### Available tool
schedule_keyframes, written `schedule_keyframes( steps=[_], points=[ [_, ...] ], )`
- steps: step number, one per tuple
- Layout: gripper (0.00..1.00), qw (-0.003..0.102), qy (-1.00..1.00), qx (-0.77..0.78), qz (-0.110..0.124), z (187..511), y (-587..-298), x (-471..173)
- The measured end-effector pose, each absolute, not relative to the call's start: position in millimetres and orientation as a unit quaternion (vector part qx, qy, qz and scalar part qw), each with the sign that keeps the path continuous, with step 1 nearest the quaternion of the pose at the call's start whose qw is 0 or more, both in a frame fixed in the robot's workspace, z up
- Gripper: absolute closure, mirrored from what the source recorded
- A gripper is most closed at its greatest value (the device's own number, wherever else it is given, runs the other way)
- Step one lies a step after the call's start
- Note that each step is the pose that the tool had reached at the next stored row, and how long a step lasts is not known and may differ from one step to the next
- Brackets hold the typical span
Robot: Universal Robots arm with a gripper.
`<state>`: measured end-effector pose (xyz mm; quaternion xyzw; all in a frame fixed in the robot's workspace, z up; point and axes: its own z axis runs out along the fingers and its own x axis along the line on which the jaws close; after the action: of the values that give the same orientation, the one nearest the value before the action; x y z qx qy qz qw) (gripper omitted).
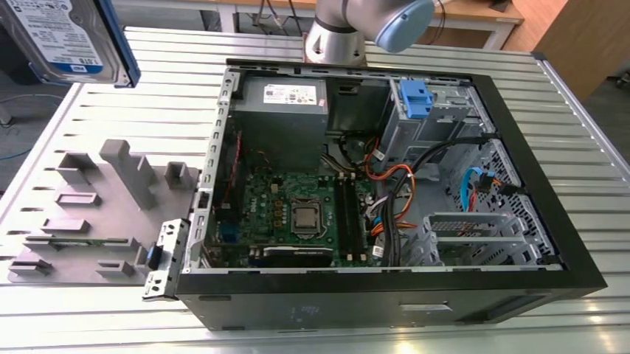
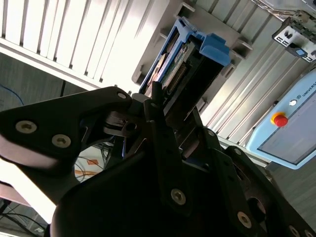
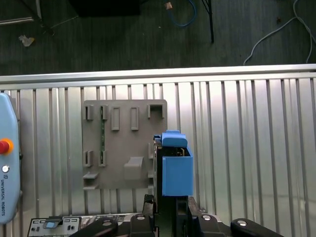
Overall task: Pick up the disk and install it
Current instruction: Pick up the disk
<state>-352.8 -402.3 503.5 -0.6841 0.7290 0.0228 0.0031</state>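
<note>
- The fingers (image 2: 160,128) are closed on the disk (image 3: 177,170), gripping it by its blue-bracketed end.
- In the exterior view the disk (image 1: 69,37) hangs in the upper left of the frame, clear of the bench (image 1: 580,147) and well apart from the open case (image 1: 547,188).
- The first wrist view shows it above the edge of the grey holder (image 3: 123,143).
- Judging by this, pick-up is done and installing is not; seating it calls for squaring the bracket to a bay.

I saw the disk (image 1: 69,37) cut off by the exterior view's top edge. In the first wrist view the frame edge cropped the end effector (image 3: 169,202), whose body hid the disk's near end.
</note>
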Motion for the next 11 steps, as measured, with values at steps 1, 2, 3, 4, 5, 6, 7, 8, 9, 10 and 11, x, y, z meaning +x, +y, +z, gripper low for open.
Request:
schedule_keyframes(
  steps=[1,2,3,4,5,6,7,8,9,10,11],
  points=[
    [0.65,0.003,0.729,-0.684,0.023,503.5,-402.3,-351.2],
    [0.65,0.003,0.729,-0.684,0.023,503.5,-402.3,-349.6],
    [0.65,0.003,0.729,-0.684,0.023,503.5,-402.3,-347.9],
    [0.65,0.003,0.729,-0.684,0.023,503.5,-402.3,-346.3],
    [0.65,0.003,0.729,-0.684,0.023,503.5,-402.3,-344.6],
    [0.65,0.003,0.729,-0.684,0.023,503.5,-402.3,-342.9],
    [0.65,0.003,0.729,-0.684,0.023,503.6,-402.3,-341.2],
    [0.65,0.003,0.729,-0.684,0.023,503.6,-402.3,-339.4],
    [0.65,0.003,0.729,-0.684,0.023,503.6,-402.3,-337.7],
    [0.65,0.003,0.729,-0.684,0.023,503.6,-402.3,-335.9],
    [0.65,0.003,0.729,-0.684,0.023,503.5,-402.3,-334.1]
  ],
)
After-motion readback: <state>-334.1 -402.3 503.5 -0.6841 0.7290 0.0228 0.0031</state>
